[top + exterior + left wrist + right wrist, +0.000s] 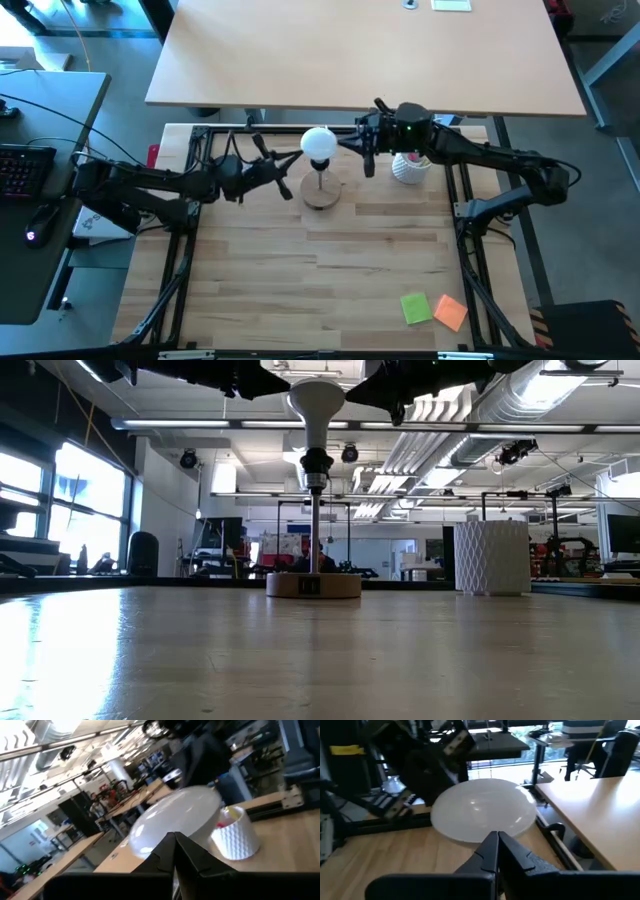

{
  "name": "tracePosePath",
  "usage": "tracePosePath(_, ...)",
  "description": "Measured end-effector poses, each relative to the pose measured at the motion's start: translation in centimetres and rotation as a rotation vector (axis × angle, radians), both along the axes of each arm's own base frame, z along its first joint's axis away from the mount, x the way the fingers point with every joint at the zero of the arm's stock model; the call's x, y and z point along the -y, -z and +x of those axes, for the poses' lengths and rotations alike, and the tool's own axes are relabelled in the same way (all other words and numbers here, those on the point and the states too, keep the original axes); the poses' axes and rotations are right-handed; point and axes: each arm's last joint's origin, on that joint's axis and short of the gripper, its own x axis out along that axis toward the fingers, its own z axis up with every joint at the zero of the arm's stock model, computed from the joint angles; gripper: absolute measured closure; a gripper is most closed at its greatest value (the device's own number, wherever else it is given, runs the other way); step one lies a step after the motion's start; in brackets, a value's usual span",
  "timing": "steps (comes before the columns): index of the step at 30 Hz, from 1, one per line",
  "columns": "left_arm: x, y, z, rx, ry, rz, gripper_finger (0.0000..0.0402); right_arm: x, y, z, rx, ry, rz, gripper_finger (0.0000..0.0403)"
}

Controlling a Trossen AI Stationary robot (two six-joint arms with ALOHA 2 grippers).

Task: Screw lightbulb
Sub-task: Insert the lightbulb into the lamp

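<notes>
The white lightbulb (319, 143) stands upright with its narrow end in the black socket (315, 460) on the post of the round wooden lamp base (320, 193), at the table's far middle. My left gripper (296, 158) is shut at the left side of the globe. My right gripper (342, 144) is shut at the globe's right side. Both reach in about level at globe height. In each wrist view the globe (175, 817) (482, 807) fills the space just past the shut fingertips. My left gripper meets the left side of the bulb's globe (160, 832) with the tips of its shut fingers, coming level from the table's left. The bulb stays upright in the socket. My right gripper meets the right side of the globe (490, 827) with its shut fingertips, coming nearly level from the table's right.
A white ribbed cup (410, 167) with pink items stands right of the lamp base, under my right arm. A green note (416, 308) and an orange note (451, 312) lie at the near right. A pale tabletop (365, 50) borders the far edge.
</notes>
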Motion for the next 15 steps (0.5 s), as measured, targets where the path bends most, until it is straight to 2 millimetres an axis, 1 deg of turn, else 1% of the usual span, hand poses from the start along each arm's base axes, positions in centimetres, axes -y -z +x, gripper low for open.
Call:
tracePosePath(3,-1.1,0.2,-0.2,-0.025,-0.05,-0.011,0.0402,-1.1,-0.1,0.2,-0.003,-0.074,0.012,0.0402)
tracePosePath(5,-1.8,0.9,-0.3,-0.088,-0.093,-0.018,0.0401,-2.1,-0.1,0.2,-0.013,-0.144,0.026,0.0402)
tracePosePath(7,-2.4,1.5,-0.4,-0.145,-0.144,-0.025,0.0401,-3.1,0.1,0.1,-0.039,-0.247,0.036,0.0402)
tracePosePath(9,-2.8,1.5,-0.7,-0.156,-0.213,-0.026,0.0402,-4.0,0.1,-0.2,-0.053,-0.367,0.016,0.0402)
tracePosePath(10,-2.9,1.5,-0.8,-0.162,-0.239,-0.026,0.0401,-4.3,0.1,-0.3,-0.06,-0.397,0.005,0.0402)
tracePosePath(11,-2.9,1.5,-0.8,-0.162,-0.246,-0.026,0.0402,-4.5,0.1,-0.3,-0.059,-0.405,-0.006,0.0402)
tracePosePath(13,-2.5,1.4,-0.9,-0.162,-0.225,-0.024,0.0402,-4.6,0.0,-0.2,-0.061,-0.35,-0.025,0.0402)
tracePosePath(15,-1.9,0.8,-0.9,-0.123,-0.189,-0.018,0.0401,-4.0,-0.1,-0.2,-0.066,-0.202,-0.048,0.0402)
